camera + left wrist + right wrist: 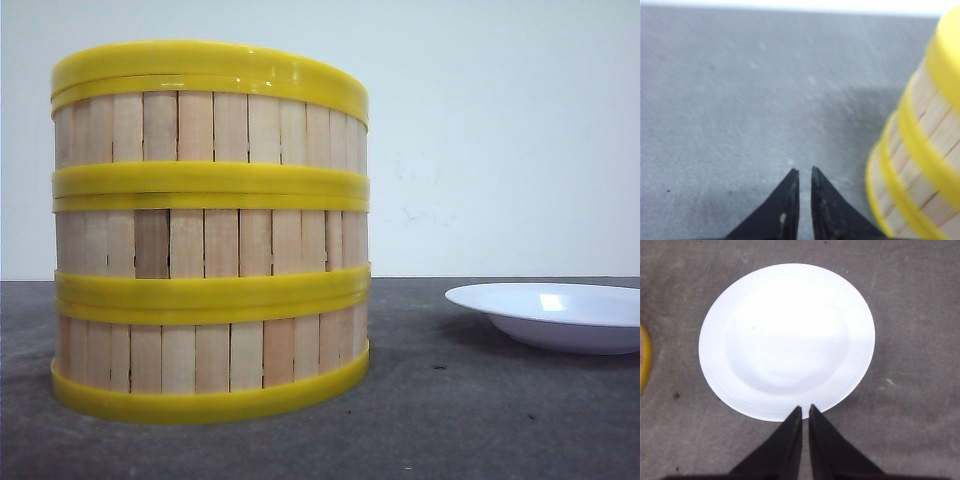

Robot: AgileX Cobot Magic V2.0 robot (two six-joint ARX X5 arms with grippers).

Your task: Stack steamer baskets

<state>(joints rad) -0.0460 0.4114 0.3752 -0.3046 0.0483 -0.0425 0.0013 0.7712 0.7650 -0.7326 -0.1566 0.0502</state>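
Note:
Three steamer baskets (210, 240) stand one on top of another on the grey table, left of centre in the front view, with pale slat walls and yellow rims. The left wrist view shows the same stack of steamer baskets (920, 155) beside my left gripper (804, 172), apart from it. That gripper is shut with nothing between its black fingers, over bare table. My right gripper (805, 409) is shut and empty too, hovering over the near edge of the white plate (785, 340). Neither gripper appears in the front view.
The white plate (560, 312) lies on the table to the right of the stack. A sliver of yellow rim (644, 362) shows at the edge of the right wrist view. A pale wall stands behind the table.

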